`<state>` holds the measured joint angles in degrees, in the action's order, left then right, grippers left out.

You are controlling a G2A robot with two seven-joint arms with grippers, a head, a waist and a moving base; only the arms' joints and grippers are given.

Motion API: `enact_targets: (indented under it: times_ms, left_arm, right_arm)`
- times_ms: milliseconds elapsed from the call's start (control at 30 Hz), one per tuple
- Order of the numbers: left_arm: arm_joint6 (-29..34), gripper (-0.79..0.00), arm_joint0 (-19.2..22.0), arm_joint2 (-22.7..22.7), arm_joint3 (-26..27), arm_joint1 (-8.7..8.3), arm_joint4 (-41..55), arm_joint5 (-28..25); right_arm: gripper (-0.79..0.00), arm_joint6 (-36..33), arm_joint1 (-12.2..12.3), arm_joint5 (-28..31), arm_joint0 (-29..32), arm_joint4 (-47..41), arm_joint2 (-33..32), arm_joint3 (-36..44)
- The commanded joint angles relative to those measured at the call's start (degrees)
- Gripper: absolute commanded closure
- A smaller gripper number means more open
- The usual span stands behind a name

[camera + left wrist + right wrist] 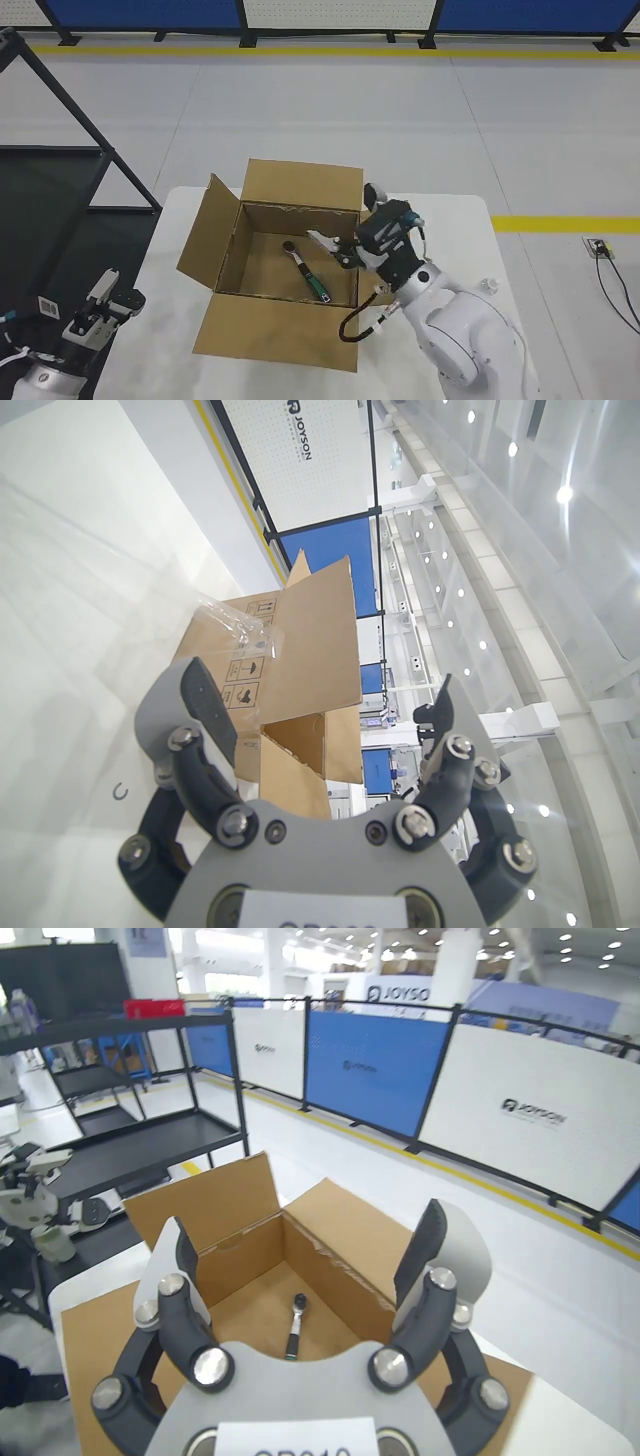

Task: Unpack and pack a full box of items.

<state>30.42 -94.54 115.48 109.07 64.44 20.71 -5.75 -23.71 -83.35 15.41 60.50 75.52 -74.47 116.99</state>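
While both jaws gape empty, the right arm (408, 282) hangs above the box (303, 184).

1. One cardboard box (275, 335) from where I stand.
2. One ratchet wrench (307, 270) (lying on the box floor).
3. Two grippers: the left gripper (322, 687) and the right gripper (307, 1228).
4. One white table (460, 215).
5. One black shelf rack (150, 1148) off to the side.

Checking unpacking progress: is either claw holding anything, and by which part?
Nothing is held. The right claw and left claw are both open and empty; the black-handled metal ratchet wrench lies on the floor of the brown cardboard box.
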Motion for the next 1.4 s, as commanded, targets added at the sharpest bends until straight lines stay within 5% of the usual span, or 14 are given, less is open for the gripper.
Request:
enact_targets:
  times_ms: [0,233,467,833,1233,1333,1367]
  left_arm:
    - [0.47,-0.785,0.36,-0.4,0.24,-0.06,-0.43,0.23]
    - [1.75,-0.785,2.36,-2.36,0.67,-0.32,-2.42,1.55]
    - [2.49,-0.785,4.28,-4.64,1.17,-0.55,-4.53,2.97]
    - [2.24,-0.785,5.99,-6.08,0.74,-0.8,-5.89,4.13]
    - [1.38,-0.785,6.59,-6.93,0.14,-0.91,-6.01,4.41]
    - [1.36,-0.785,6.76,-6.97,0.11,-0.96,-5.96,4.38]
    - [1.25,-0.785,6.78,-6.94,0.05,-0.97,-5.96,4.43]
  right_arm:
    - [-0.785,0.91,0.57,-1.23,3.92,0.67,-6.48,3.63]
    - [-0.785,7.05,1.82,-5.99,16.28,4.51,-23.62,7.0]
    - [-0.785,7.73,2.81,-0.67,21.95,-3.26,-34.57,-3.2]
    - [-0.785,3.75,4.31,4.18,18.03,-3.15,-34.58,-19.22]
    - [-0.785,0.25,5.69,7.93,17.21,-3.9,-34.0,-23.58]
    - [-0.69,0.0,5.95,7.9,16.47,-3.93,-33.43,-24.94]
    - [-0.594,-0.09,6.05,7.87,16.17,-3.94,-33.31,-25.38]
